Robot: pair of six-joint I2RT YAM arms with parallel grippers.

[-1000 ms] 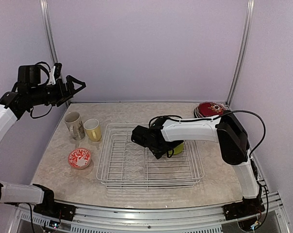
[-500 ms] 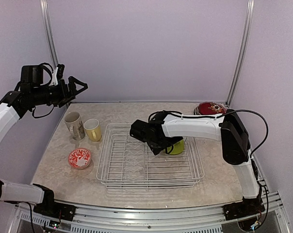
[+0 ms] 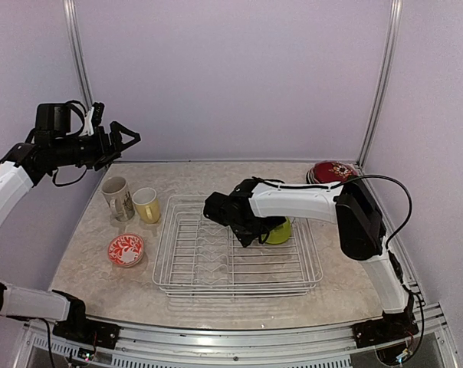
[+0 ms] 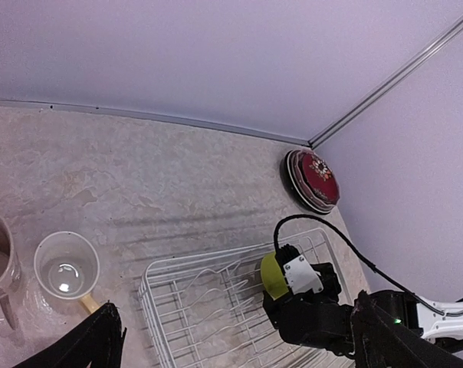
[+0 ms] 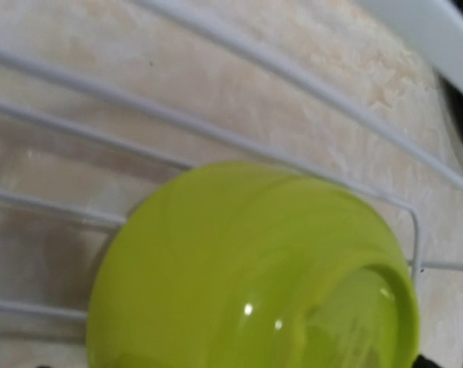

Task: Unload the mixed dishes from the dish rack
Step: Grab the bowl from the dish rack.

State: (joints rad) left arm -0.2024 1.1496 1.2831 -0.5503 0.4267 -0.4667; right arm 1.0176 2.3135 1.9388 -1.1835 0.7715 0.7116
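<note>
The dish rack [image 3: 193,261] sits in the middle of the desk [image 3: 86,272]. The lime-green bowl [image 3: 280,232] lies in its far right part, tipped over on the wire floor, with its base ring showing in the right wrist view. The right gripper [image 3: 252,234] reaches low into the rack just left of the bowl. Its fingers are spread wide, and whether they touch the bowl cannot be told. The left gripper [image 3: 123,143] hangs high above the desk's far left corner, its fingers [image 4: 93,346] wide apart and empty. Left of the rack, the tall cream printed mug [image 3: 118,198] and the pale yellow mug [image 3: 146,205] stand side by side, with the small white-and-red bowl [image 3: 126,250] nearer the arms. The plates [image 3: 333,171] lie stacked in the far right corner, a dark red patterned one on top.
</note>
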